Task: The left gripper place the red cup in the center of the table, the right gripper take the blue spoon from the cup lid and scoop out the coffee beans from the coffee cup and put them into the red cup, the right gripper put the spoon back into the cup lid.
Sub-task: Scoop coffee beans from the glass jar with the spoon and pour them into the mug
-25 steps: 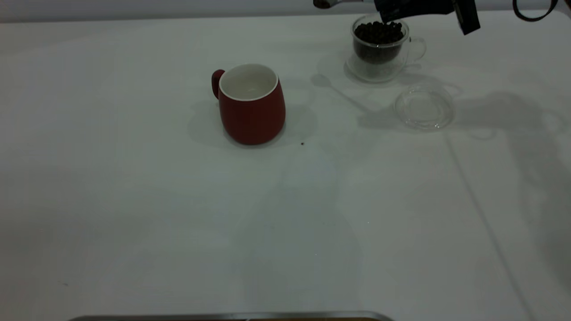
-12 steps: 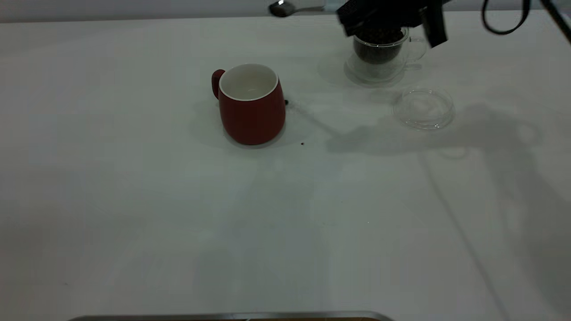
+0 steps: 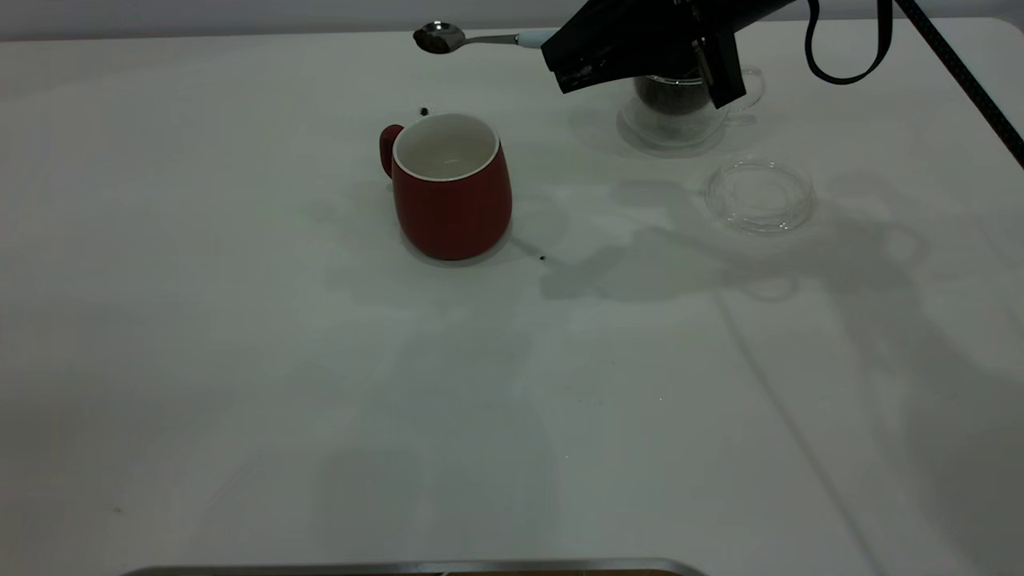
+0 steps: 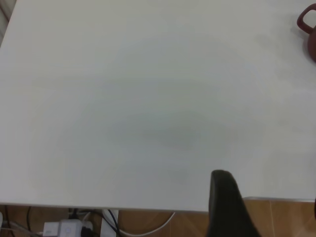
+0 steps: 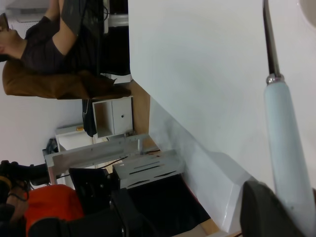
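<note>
The right gripper [image 3: 560, 60] is in the air at the far side of the table [image 3: 240, 360], in front of the glass cup [image 3: 680, 112], and hides the upper part of this cup. Its jaws are closed on the pale blue handle of the spoon [image 3: 472, 38]. In the right wrist view the handle [image 5: 289, 148] passes between the dark fingers [image 5: 266, 210], so the grasp is firm. The spoon lies almost level and points toward the left side of the exterior view. Its metal bowl hangs above the table, a little behind the red mug [image 3: 452, 188] and higher than it. I cannot tell how many beans are in the bowl.

The red mug stands upright near the middle of the table with the handle to the left. Its white inside looks empty. One loose bean [image 3: 423, 111] lies just behind the rim of the mug, and another [image 3: 542, 258] lies on the table near the base at the right front.

The glass cup holds dark coffee beans [image 3: 668, 98]. The round glass lid [image 3: 760, 196] lies flat on the table, near the glass cup and in front of it.

Of the left gripper [image 4: 229, 207] only one dark finger shows in the left wrist view, at the table edge and far from the mug [image 4: 308, 27]. It is open.
</note>
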You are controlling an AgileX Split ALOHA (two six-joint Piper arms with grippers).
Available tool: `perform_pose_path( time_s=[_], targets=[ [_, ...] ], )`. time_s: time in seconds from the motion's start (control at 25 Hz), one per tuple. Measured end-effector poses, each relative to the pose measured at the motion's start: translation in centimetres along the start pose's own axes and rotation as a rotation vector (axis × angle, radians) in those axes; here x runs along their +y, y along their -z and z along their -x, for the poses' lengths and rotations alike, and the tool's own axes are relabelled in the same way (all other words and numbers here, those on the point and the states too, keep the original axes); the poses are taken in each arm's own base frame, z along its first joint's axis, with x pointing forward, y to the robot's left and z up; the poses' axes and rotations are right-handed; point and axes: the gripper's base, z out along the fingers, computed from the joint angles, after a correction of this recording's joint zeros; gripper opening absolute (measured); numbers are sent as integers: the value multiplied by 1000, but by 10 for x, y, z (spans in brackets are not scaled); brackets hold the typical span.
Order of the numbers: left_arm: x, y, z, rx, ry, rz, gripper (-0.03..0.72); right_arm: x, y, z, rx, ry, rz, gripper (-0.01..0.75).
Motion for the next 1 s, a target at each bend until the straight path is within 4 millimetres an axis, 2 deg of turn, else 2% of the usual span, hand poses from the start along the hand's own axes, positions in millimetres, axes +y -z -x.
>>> perform_pose_path(
  time_s=[0.28, 0.68, 1.0],
  targets=[
    [0, 0, 0, 0, 0, 0, 482, -3, -3, 0, 4, -2, 4, 95],
    [0, 0, 0, 0, 1, 0, 482, -22, -15, -4, 40, -21, -12, 95],
    [0, 0, 0, 0, 1, 0, 482, -45, -27, -8, 54, -59, -52, 95]
  ],
)
